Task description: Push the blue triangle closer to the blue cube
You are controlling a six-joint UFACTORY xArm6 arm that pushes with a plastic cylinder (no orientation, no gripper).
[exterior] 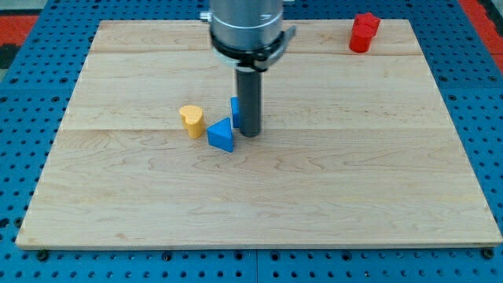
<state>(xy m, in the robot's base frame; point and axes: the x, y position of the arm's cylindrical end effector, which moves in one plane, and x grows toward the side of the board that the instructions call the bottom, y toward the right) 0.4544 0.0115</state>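
A blue triangle (222, 135) lies on the wooden board near the middle, a little to the view's left. Just above and to its right a blue cube (235, 111) shows only as a narrow strip, mostly hidden behind my rod. My tip (249, 133) rests on the board right beside the triangle's right edge and in front of the cube. Whether the tip touches either block cannot be told.
A yellow heart-shaped block (191, 120) stands just left of the blue triangle. A red block (363, 32) sits near the board's top right corner. The wooden board (354, 181) lies on a blue perforated table.
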